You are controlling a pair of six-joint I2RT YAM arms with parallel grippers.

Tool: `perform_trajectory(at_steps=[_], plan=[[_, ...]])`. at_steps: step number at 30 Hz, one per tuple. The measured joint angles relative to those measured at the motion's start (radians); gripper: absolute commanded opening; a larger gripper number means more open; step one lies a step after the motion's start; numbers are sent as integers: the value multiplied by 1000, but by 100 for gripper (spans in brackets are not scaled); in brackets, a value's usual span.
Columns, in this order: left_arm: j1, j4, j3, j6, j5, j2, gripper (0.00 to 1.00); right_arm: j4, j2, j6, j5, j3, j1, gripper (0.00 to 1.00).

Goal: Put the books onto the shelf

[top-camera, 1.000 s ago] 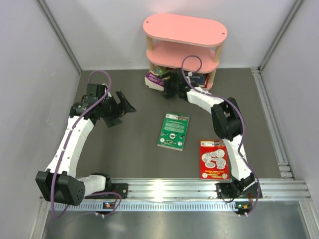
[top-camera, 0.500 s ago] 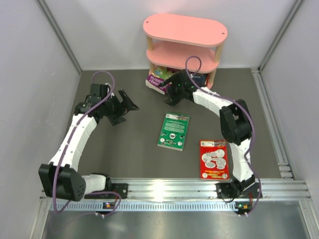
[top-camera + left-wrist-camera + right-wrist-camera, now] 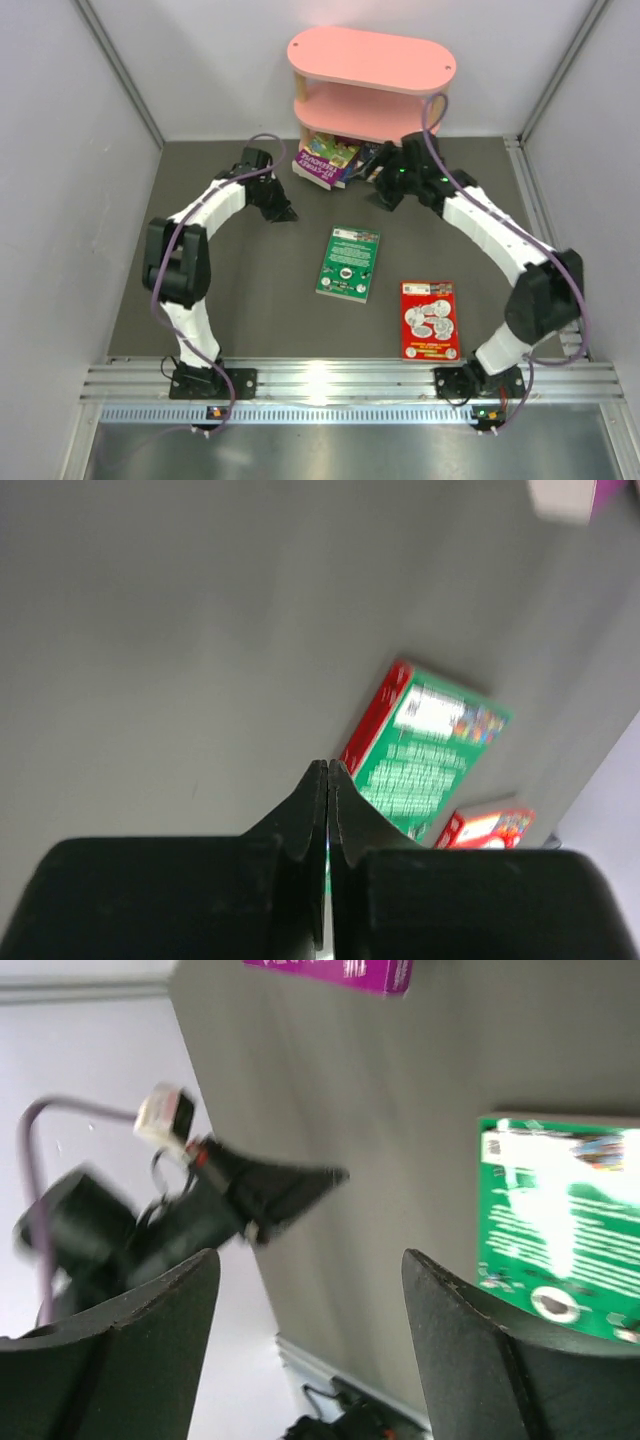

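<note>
The pink shelf (image 3: 370,60) stands at the back, with several books (image 3: 335,152) stacked on its lowest board and a purple one (image 3: 312,167) sticking out at the left. A green book (image 3: 348,263) and a red book (image 3: 428,319) lie flat on the dark table. My left gripper (image 3: 285,213) hovers left of the green book, shut on nothing, and its wrist view shows the jaws (image 3: 328,768) pressed together above the green book (image 3: 430,760). My right gripper (image 3: 382,196) hangs in front of the shelf, open and empty (image 3: 310,1265), with the green book (image 3: 560,1230) to its left.
Grey walls close in the table on the left, back and right. An aluminium rail (image 3: 330,380) with both arm bases runs along the near edge. A metal strip (image 3: 545,240) edges the right side. The right wrist view shows the left gripper (image 3: 270,1195) opposite and the purple book (image 3: 335,972).
My left arm swung right from the left side toward the table's middle and its gripper closed. My right arm pulled back from the shelf's lowest board and shifted right, jaws still open.
</note>
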Motion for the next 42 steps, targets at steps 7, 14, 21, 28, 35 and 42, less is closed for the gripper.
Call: perform_trajectory(at_steps=[7,14,21,28,35,42], plan=[[-29,56,248,-24,4,270,0,-114,-276,-125,71,-137,-151,73],[-82,144,405,-112,4,417,0,-219,-381,-206,105,-206,-287,73],[-97,159,580,-188,-6,539,0,-261,-425,-249,106,-248,-374,74],[-96,174,671,-270,-21,605,0,-278,-424,-281,95,-248,-409,74],[-90,164,677,-288,-47,610,0,-278,-418,-319,69,-248,-421,75],[-70,186,523,-230,-111,489,28,-181,-408,-377,-74,-342,-412,80]])
